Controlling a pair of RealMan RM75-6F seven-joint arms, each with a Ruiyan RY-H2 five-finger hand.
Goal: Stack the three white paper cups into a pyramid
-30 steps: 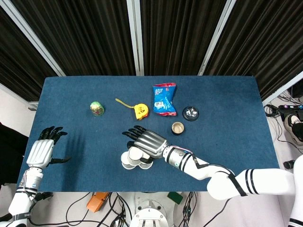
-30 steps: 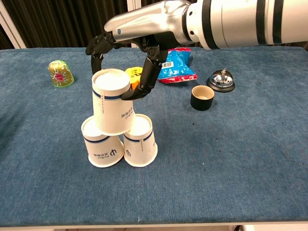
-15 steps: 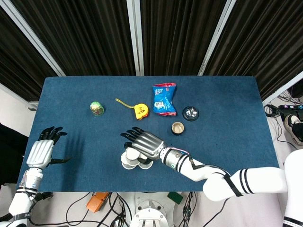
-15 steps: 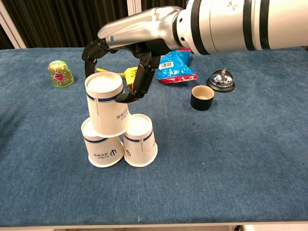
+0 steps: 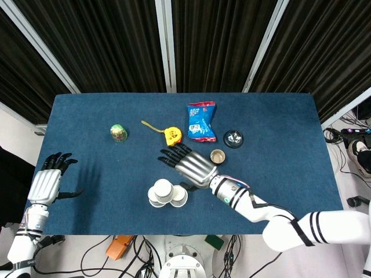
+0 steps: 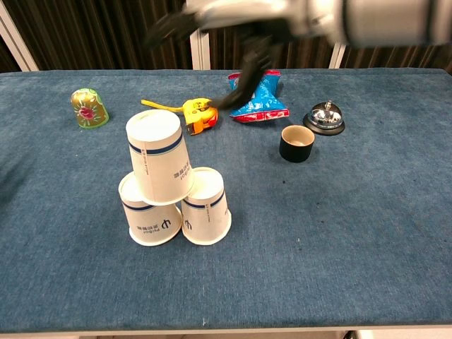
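White paper cups (image 6: 169, 187), three, stand stacked; right hand (image 5: 188, 165) and left hand (image 5: 46, 182) both spread, empty.

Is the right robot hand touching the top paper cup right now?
Apart. The chest view shows the right robot hand moved clear of the top paper cup, open blue table between them.

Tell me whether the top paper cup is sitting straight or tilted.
Straight. In the chest view the top paper cup sits straight on the two lower cups, upside down, and the right hand is clear of it.
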